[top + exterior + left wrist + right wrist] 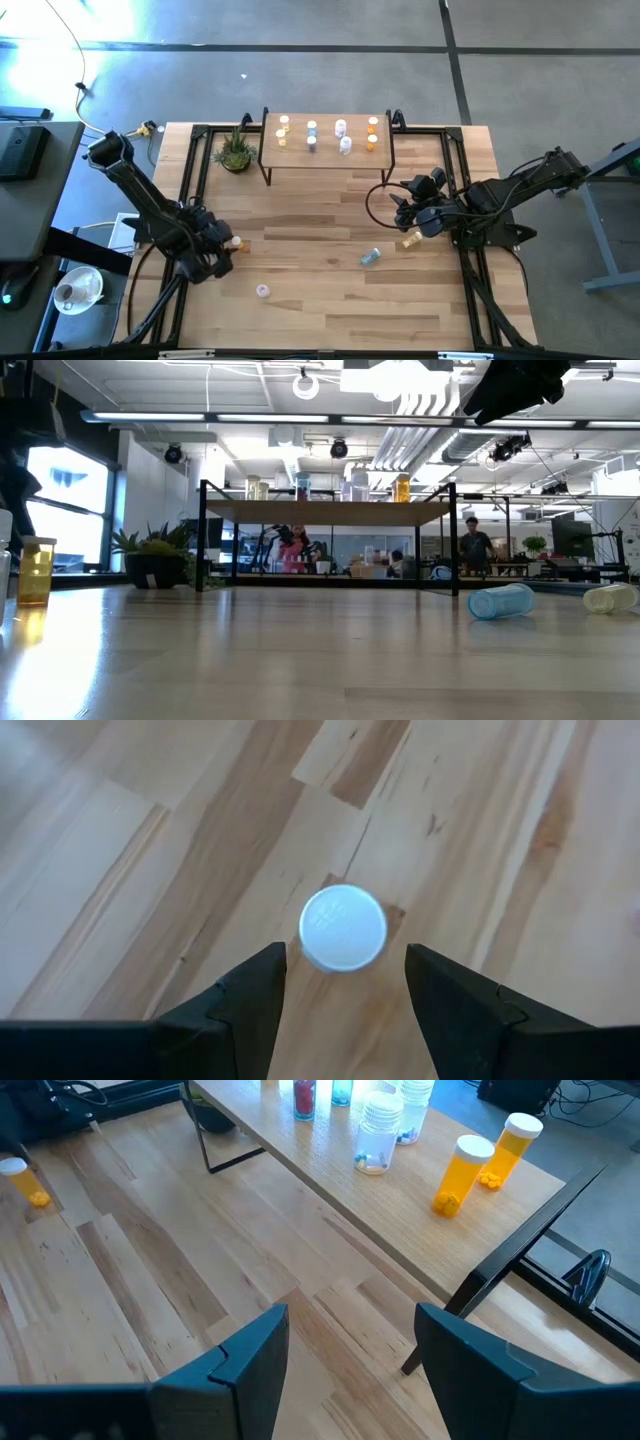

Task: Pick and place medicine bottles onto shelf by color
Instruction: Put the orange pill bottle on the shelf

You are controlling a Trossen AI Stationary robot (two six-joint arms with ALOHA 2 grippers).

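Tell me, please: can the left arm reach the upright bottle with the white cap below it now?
Probably yes. The left gripper hangs open right above the bottle, whose white cap shows between its fingers, and only bare table lies around it.

Left arm low over the table, right arm higher, left gripper [345,995] and right gripper [350,1350] jaws apart.

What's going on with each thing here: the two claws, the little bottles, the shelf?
Left gripper: open, above an upright yellow bottle.
Right gripper: open, empty, over the table.
Blue bottle: lying on its side.
Pale yellow bottle: lying on its side.
Pink bottle: standing on the table.
Shelf: eight bottles standing on it.
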